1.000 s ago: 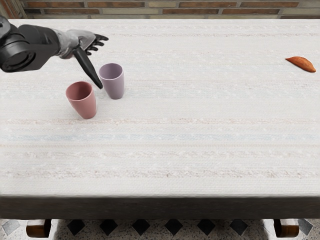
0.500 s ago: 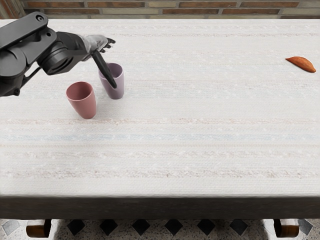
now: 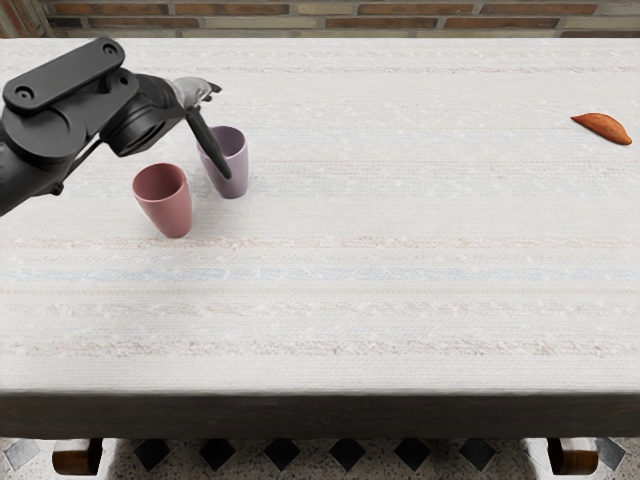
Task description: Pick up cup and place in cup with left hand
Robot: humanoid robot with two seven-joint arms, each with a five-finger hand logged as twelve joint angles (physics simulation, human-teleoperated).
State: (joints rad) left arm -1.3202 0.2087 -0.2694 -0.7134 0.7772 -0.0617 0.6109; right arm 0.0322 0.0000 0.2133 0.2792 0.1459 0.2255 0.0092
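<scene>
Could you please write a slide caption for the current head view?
Left hand open at the upright mauve cup, a pink cup standing nearby.

one cup (image 3: 236, 172) upright on the worktop (image 3: 380, 270), to the near right of the left robot hand (image 3: 192, 93) and partly behind its thumb, other cup (image 3: 170, 210) upright, nearer and slightly left, sweet potato (image 3: 604, 128) well apart to the right

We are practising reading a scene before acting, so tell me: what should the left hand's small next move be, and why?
Probably ease the left hand toward the purple cup, then close on it: the thumb slants across the front of that cup, which stands upright on the table, and the pink cup stands upright nearby, not yet nested with it.
</scene>
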